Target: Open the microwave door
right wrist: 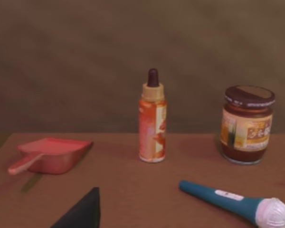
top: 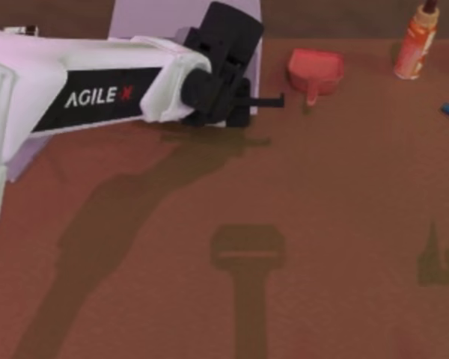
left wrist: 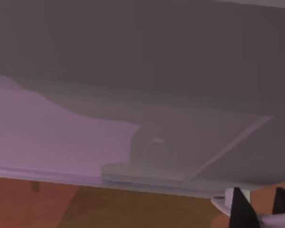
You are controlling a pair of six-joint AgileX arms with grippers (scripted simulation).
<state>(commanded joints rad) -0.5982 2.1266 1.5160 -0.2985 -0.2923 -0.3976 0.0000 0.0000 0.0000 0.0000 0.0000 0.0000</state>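
The microwave (top: 146, 19) stands at the back left of the table, mostly hidden under my left arm. Its pale lilac outer surface, partly darkened grey by my arm's shadow, fills the left wrist view. My left gripper (top: 273, 101) is at the microwave's right front corner. Its two black fingertips (left wrist: 237, 209) stand on either side of a pale handle piece (left wrist: 223, 202) at the door's edge. I cannot tell how far the door stands from the body. My right gripper (right wrist: 137, 224) is parked at the right, with one fingertip (right wrist: 85, 211) showing.
A red container (top: 314, 71) lies just right of the left gripper. An orange dropper bottle (top: 417, 41) stands at the back right. A blue-handled microphone (right wrist: 232, 202) lies near the table's right edge, and a jar (right wrist: 247, 126) stands nearby.
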